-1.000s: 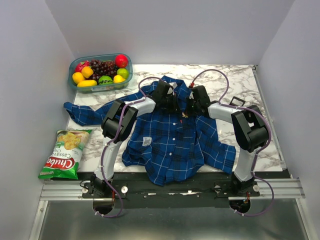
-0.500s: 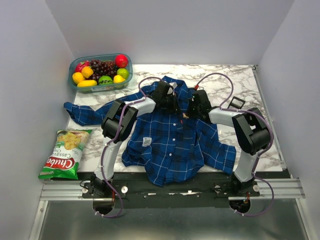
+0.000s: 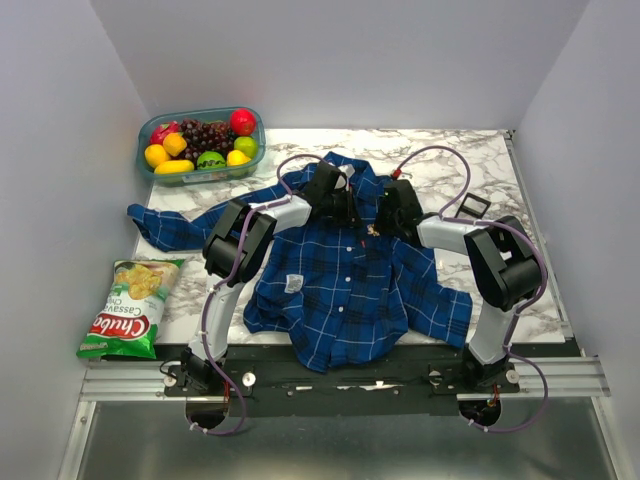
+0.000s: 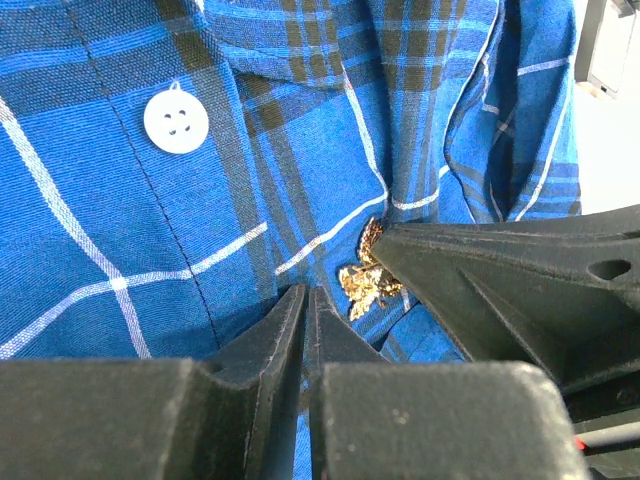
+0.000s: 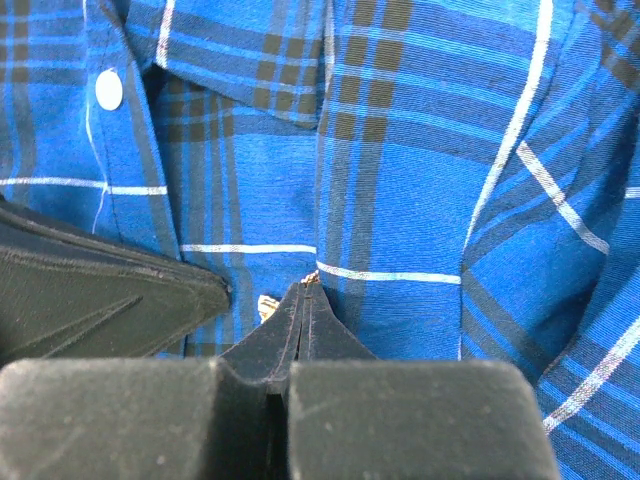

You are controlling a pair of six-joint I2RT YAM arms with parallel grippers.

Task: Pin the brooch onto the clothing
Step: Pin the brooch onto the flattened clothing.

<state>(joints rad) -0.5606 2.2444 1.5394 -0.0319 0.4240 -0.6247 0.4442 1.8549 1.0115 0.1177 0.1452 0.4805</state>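
The clothing [image 3: 340, 290], a blue plaid shirt, lies spread on the table, collar at the far end. The brooch [image 4: 368, 276], small, gold-coloured and leaf-like, sits on the fabric just below the collar, right of the button placket; from above it is a tiny speck [image 3: 371, 232]. My left gripper [image 4: 306, 293] is shut with a sliver of the clothing pinched at its tips, just left of the brooch. My right gripper [image 5: 305, 290] is shut, a gold bit of the brooch [image 5: 313, 277] showing at its very tip. Both grippers meet over the chest [image 3: 365, 220].
A clear tub of fruit [image 3: 202, 145] stands at the far left, a green chips bag [image 3: 132, 307] at the near left. A small black case [image 3: 474, 205] lies right of the shirt on the marble table [image 3: 500, 165]. A white button [image 4: 176, 122] is below the collar.
My right arm has shifted slightly to the right. The left arm and the shirt have not visibly moved.
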